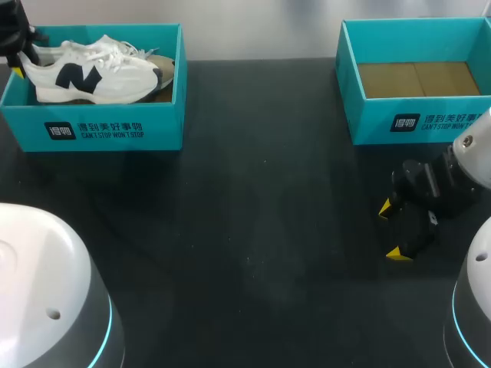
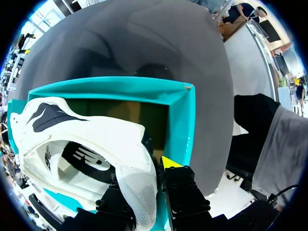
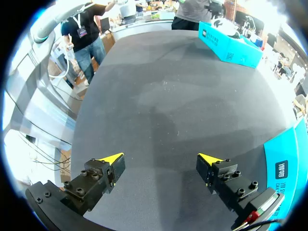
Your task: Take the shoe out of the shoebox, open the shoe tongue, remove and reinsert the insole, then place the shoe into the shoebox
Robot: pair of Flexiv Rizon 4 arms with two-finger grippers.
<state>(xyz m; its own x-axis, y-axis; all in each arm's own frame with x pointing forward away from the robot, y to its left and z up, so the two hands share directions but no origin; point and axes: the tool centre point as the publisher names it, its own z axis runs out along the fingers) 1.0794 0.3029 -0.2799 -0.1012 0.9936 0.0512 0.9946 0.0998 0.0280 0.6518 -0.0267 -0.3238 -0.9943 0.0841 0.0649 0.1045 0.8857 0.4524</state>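
While the shoe (image 1: 88,77) lies lengthwise in the left box (image 1: 100,126), toe pointing right, the left gripper (image 2: 144,182) pinches its heel and the right gripper (image 3: 161,161) hangs spread.

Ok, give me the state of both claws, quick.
Left claw: closed on the heel of the shoe.
Right claw: open, holding nothing, above the table.
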